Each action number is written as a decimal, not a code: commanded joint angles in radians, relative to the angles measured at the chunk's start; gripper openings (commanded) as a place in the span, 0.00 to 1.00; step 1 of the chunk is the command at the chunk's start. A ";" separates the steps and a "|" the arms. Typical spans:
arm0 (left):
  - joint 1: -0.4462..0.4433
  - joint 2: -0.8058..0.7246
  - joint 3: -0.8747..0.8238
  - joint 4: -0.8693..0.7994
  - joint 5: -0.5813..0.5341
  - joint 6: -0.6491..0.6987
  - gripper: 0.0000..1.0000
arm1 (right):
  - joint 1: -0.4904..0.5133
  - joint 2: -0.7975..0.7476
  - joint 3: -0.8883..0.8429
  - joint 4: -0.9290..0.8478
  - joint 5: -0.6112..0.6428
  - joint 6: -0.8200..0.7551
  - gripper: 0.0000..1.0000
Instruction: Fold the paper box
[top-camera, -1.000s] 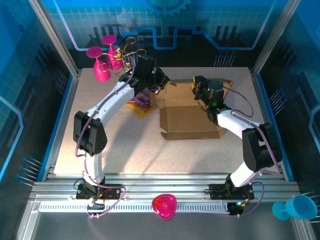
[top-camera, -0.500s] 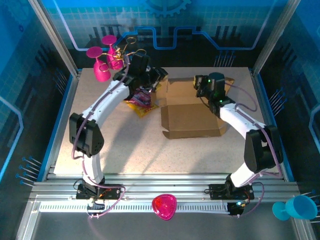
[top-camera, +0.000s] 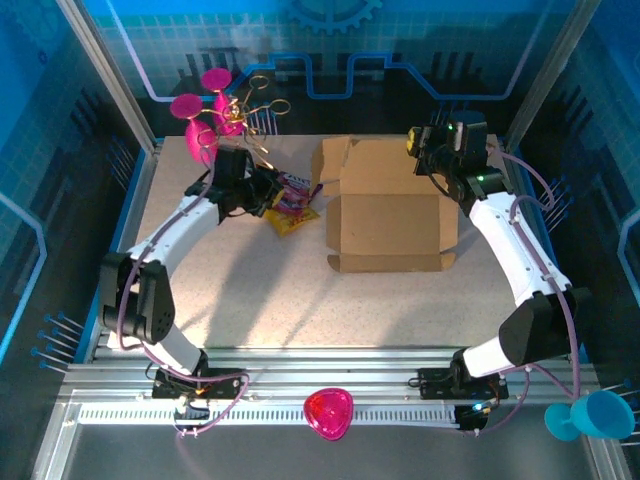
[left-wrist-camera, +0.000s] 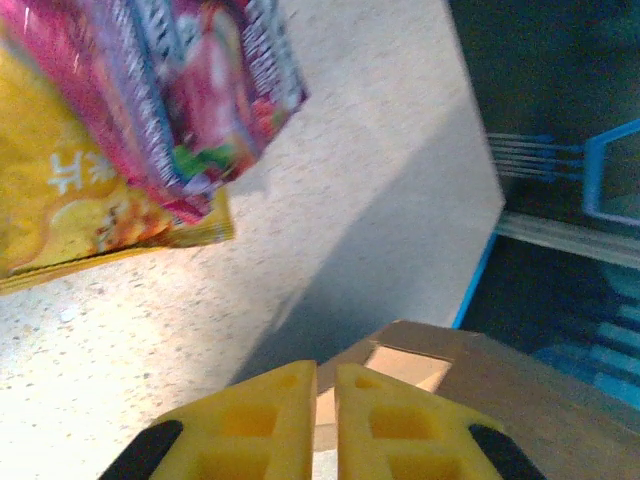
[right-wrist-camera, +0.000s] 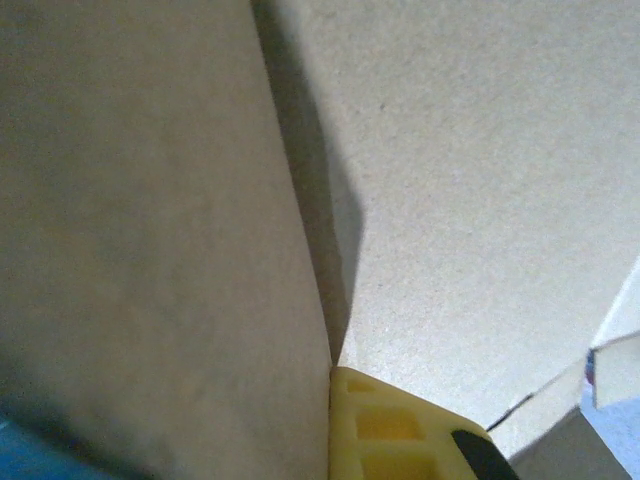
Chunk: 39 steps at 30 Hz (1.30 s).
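Note:
The paper box (top-camera: 385, 225), brown corrugated cardboard, lies in the middle of the table with low side walls up and its rear panel (top-camera: 385, 165) tilted upward. My right gripper (top-camera: 432, 150) is at that panel's far right corner, shut on it. In the right wrist view the cardboard (right-wrist-camera: 150, 250) presses against one yellow finger (right-wrist-camera: 400, 430); the other finger is hidden behind it. My left gripper (top-camera: 265, 188) hovers left of the box over two snack packets, shut with nothing between its fingers (left-wrist-camera: 250, 425). A corner of the box (left-wrist-camera: 520, 385) shows beyond them.
A purple snack packet (top-camera: 290, 198) (left-wrist-camera: 150, 130) and a yellow one lie just left of the box. Pink goblets (top-camera: 200, 115) and gold wire stand at the back left. A pink bowl (top-camera: 328, 412) and a blue cup (top-camera: 598, 412) sit off the table in front.
My left arm has pulled back leftward from the box, its jaws opening and closing again on nothing. My right gripper has closed on the rear panel and carried it back and up.

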 joint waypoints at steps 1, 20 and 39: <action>-0.023 -0.020 0.012 0.097 0.038 0.012 0.12 | -0.021 -0.024 0.026 -0.068 -0.012 0.014 0.00; -0.079 -0.181 -0.037 0.060 0.001 0.015 0.14 | -0.061 -0.073 0.040 -0.088 -0.062 -0.004 0.00; -0.226 0.053 -0.388 0.916 -0.080 -0.265 0.20 | -0.093 -0.157 0.047 -0.222 -0.168 -0.030 0.00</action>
